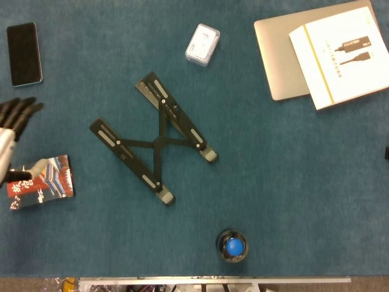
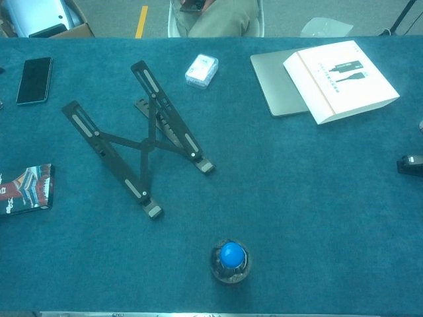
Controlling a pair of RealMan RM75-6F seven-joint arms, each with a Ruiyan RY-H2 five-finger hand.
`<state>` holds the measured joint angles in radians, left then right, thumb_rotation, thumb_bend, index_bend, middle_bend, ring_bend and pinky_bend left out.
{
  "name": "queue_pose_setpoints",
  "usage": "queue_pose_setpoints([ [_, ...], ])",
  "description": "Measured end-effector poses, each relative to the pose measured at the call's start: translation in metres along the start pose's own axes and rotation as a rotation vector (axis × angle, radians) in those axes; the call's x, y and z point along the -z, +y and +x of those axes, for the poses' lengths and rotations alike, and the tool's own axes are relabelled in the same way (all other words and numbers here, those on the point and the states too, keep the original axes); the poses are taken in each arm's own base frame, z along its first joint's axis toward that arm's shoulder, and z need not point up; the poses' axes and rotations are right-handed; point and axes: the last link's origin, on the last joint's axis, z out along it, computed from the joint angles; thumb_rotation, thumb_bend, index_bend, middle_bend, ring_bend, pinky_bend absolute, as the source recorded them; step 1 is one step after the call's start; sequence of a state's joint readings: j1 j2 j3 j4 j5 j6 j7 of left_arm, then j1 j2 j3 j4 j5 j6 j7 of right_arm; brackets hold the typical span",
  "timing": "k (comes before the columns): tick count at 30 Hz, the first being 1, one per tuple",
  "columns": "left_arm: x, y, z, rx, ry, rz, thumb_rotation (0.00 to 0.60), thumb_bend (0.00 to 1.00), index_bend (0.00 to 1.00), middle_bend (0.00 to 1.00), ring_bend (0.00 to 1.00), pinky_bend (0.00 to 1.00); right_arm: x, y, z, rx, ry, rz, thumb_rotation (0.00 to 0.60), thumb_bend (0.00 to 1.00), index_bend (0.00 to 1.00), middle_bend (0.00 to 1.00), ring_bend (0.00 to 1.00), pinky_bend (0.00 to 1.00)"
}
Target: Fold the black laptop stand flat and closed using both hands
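The black laptop stand [image 1: 159, 141] is unfolded into an X on the blue cloth, left of the table's middle. In the chest view the stand [image 2: 142, 139] is propped up, with its far ends raised. My left hand [image 1: 13, 131] shows at the left edge of the head view, well left of the stand. Its dark fingers are spread, its thumb is over the booklet, and it holds nothing. My right hand [image 2: 410, 163] is out of view.
A black phone [image 1: 24, 53] lies at the far left and a red booklet [image 1: 41, 182] at the near left. A small white box [image 1: 202, 44] sits beyond the stand. A silver laptop [image 1: 279, 55] carries a white carton [image 1: 340, 55]. A blue-topped jar [image 1: 232, 246] stands near the front edge.
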<state>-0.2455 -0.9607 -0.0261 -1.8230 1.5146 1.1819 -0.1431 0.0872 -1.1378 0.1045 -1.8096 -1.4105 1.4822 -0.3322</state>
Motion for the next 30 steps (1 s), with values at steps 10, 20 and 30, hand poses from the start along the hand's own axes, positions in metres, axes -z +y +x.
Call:
queue_pose_setpoints([
  [10,-0.035,0.023,0.0,0.284,-0.211,-0.044,0.6,0.25,0.05,0.09,0.01,0.05,-0.011,0.0,-0.003,-0.016,-0.011,0.023,0.6,0.21,0.13,0.2,0.09,0.09],
  [20,-0.06,0.04,-0.004,0.551,-0.334,-0.024,0.534,0.25,0.05,0.09,0.02,0.06,-0.03,-0.024,0.009,-0.063,0.045,0.164,0.6,0.21,0.13,0.2,0.09,0.09],
  [30,-0.069,0.042,-0.013,0.781,-0.406,0.042,0.517,0.25,0.04,0.09,0.03,0.06,-0.032,-0.034,0.004,-0.087,0.027,0.204,0.6,0.21,0.13,0.2,0.09,0.09],
])
